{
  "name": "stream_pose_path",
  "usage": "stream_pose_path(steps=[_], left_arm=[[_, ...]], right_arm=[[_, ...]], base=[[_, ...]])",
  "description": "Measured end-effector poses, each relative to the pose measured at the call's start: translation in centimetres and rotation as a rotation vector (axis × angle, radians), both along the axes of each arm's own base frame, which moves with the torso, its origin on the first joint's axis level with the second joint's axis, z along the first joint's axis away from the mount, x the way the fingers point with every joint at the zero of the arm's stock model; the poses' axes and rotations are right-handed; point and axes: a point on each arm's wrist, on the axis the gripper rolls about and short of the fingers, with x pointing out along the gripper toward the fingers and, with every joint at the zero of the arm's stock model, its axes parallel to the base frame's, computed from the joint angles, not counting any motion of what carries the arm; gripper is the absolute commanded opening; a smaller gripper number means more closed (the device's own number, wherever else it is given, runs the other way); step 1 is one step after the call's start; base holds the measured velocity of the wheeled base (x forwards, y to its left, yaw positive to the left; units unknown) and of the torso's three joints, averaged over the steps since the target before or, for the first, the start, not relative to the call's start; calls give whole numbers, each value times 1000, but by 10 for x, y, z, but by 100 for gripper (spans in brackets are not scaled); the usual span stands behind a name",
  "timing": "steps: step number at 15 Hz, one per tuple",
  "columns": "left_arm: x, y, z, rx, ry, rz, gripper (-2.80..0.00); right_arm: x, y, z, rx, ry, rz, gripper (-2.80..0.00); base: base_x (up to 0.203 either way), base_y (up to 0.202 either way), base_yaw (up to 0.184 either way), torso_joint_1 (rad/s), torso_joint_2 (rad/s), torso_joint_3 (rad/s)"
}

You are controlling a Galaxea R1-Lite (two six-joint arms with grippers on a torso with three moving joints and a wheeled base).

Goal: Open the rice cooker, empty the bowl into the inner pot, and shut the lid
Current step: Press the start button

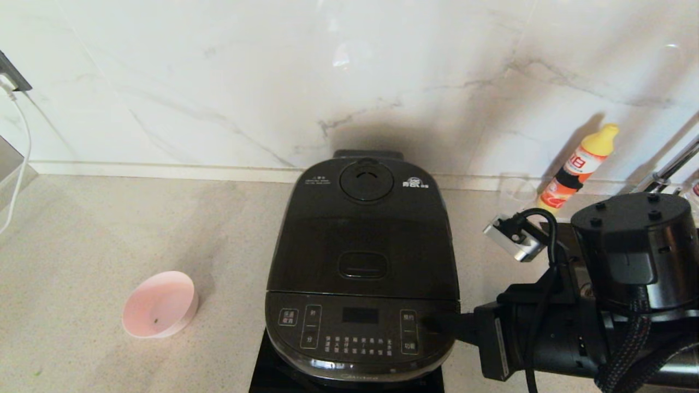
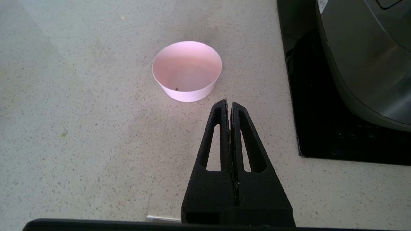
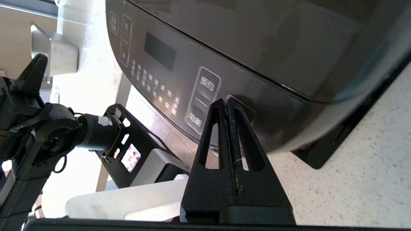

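Nearest me, my right arm reaches in low from the right of the large black rounded-square rice cooker point(image 1: 361, 273). My right gripper point(image 1: 437, 325) lies level, fingers pressed together and holding nothing, its tip at the right end of the cooker's front button panel; I cannot tell whether it touches. The right wrist view gives that tip point(image 3: 227, 102) close against the panel, beside the framed pair of buttons, which the head view half hides in shadow.

My left gripper point(image 2: 229, 106) appears in its own wrist view and at the left edge of the right wrist view, closed and empty, hanging over the counter short of the small pale pink round bowl point(image 2: 187, 70). That bowl stands upright to the left of the cooker point(image 2: 369, 61), well apart from it; a dark speck lies on its floor.

The cooker sits on a flat black glass hob point(image 2: 321, 128), its black hinged lid point(image 1: 363, 229) shut, with the round vent cap at the back.

The speckled pale stone counter point(image 1: 109, 229) runs back to a white marble-veined wall point(image 1: 218, 82). Behind and right of the cooker an orange bottle with a yellow cap point(image 1: 579, 169) leans at the wall.
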Motion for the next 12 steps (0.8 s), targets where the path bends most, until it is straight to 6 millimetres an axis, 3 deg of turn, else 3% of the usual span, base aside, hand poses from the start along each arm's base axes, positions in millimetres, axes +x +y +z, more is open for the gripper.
stream_pose_path(steps=[7,12], left_arm=[[0,0,0,0,0,0,-280],[0,0,0,0,0,-1,-280]], right_arm=[[-2,-2,-1,5,9,-5,-280],[-5,-5,20,55,-49,-8,-280]], base=[[0,0,0,0,0,0],[0,0,0,0,0,0]])
